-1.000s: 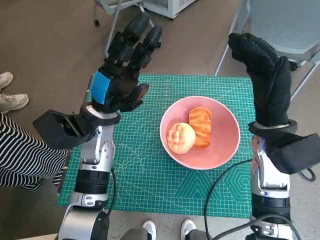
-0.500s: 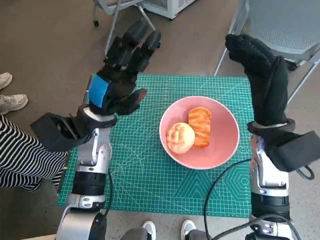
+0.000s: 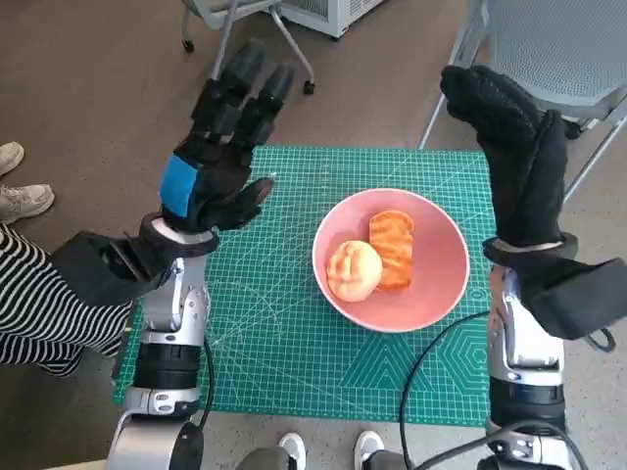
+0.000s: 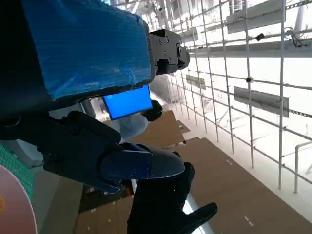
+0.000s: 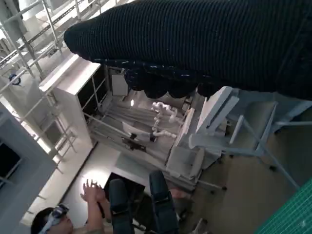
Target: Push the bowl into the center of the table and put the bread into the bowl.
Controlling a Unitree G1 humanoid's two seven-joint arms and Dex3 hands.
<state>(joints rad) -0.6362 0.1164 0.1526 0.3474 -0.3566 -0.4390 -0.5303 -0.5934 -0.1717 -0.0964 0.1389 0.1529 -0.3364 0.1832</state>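
Note:
A pink bowl (image 3: 431,284) sits on the green cutting mat (image 3: 274,333), right of the mat's middle. Two pieces of bread lie in it: a round bun (image 3: 353,270) and a browned slice (image 3: 394,248) beside it. My left hand (image 3: 217,157) is raised above the mat's far left part, fingers spread, holding nothing. My right hand (image 3: 514,157) is raised upright at the bowl's right side, fingers extended, empty. In the left wrist view the taped left hand (image 4: 83,53) fills the frame, with the bowl's rim (image 4: 22,195) at the edge and the gloved right hand (image 4: 165,204) beyond.
Chairs stand beyond the table, one at the far right (image 3: 558,49), one at the far left (image 3: 230,15). A person's striped leg (image 3: 39,304) and shoes (image 3: 20,186) are at the left. A person (image 5: 92,204) with raised hands shows in the right wrist view.
My left hand has drifted left, away from the bowl, with its fingers spreading wider. The right hand, the bowl and the bread have stayed put.

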